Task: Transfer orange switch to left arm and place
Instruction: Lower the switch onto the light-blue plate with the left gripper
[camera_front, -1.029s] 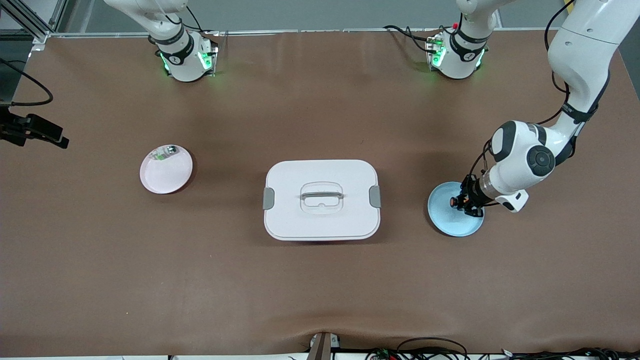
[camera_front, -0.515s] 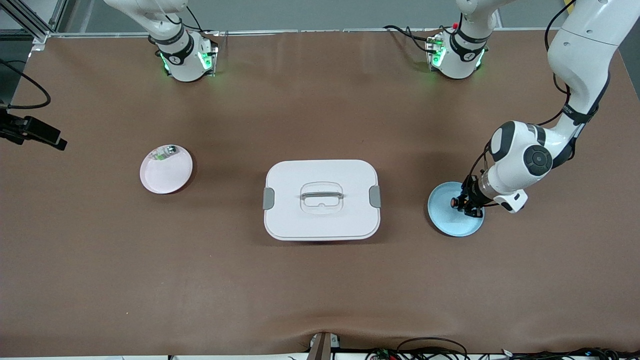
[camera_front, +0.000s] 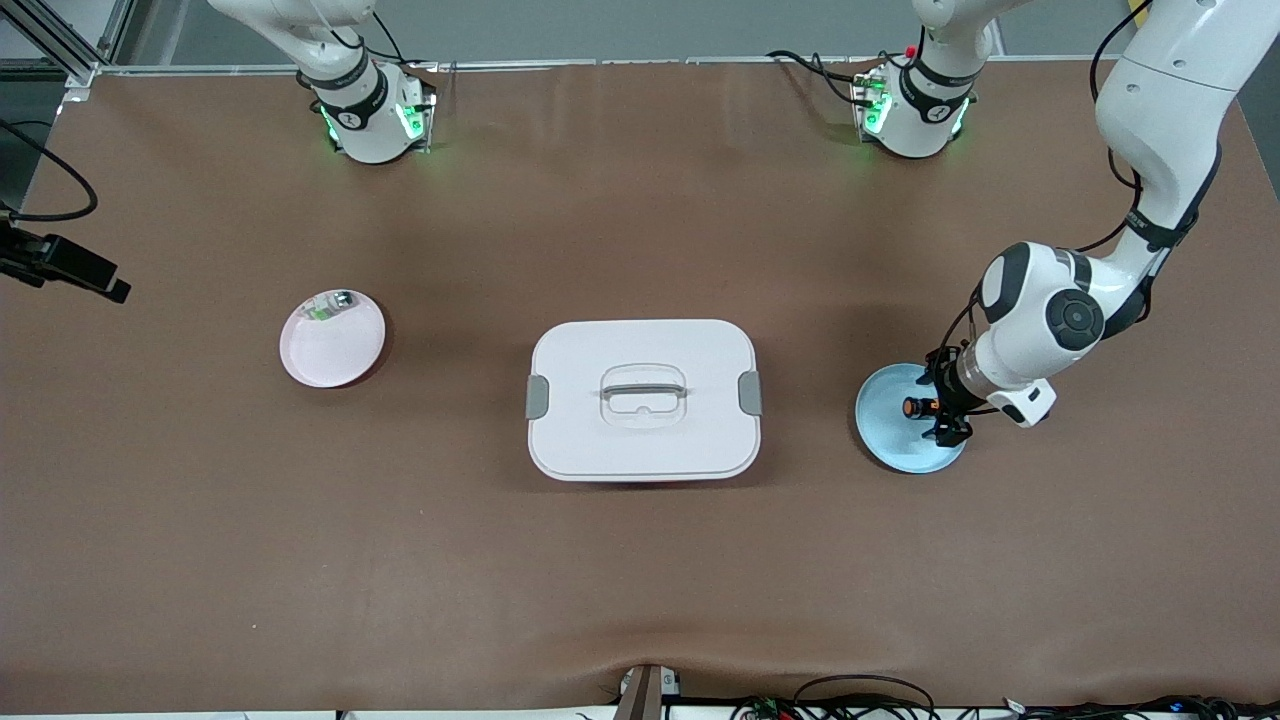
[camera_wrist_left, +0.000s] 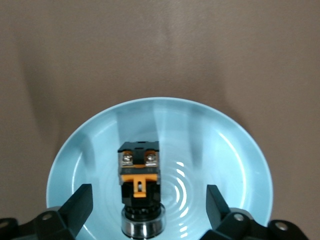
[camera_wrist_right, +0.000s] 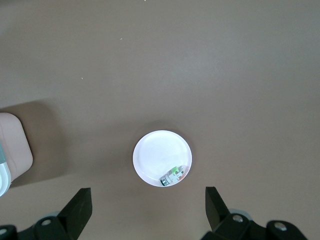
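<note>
Left gripper (camera_front: 938, 408): I see it low over the blue plate (camera_front: 893, 445), fingers wide apart. It holds nothing.
Orange switch (camera_front: 915, 407): it lies on the blue plate, between the open fingers. In the left wrist view the switch (camera_wrist_left: 140, 187) touches neither finger (camera_wrist_left: 80, 205).
Right gripper (camera_wrist_right: 147, 212): its fingers are apart and empty. From its wrist view it hangs high above the pink plate (camera_wrist_right: 155, 155). I think this arm waits.
Box (camera_front: 643, 399): it sits shut in the middle of the table, between the two plates.
Pink plate (camera_front: 325, 350): it is near the right arm's end of the table. A small green and silver part (camera_front: 330, 305) lies on it.
Done: I can't tell which way the switch has to go. If the blue plate is its home, the job looks almost done.
Left to do: if the blue plate is its home, I must only draw the left arm back. If it must go to the pink plate, nearly all is left. Either way I must keep away from the box.
Count: two arms, two plates, one box, one orange switch, one green and silver part.
</note>
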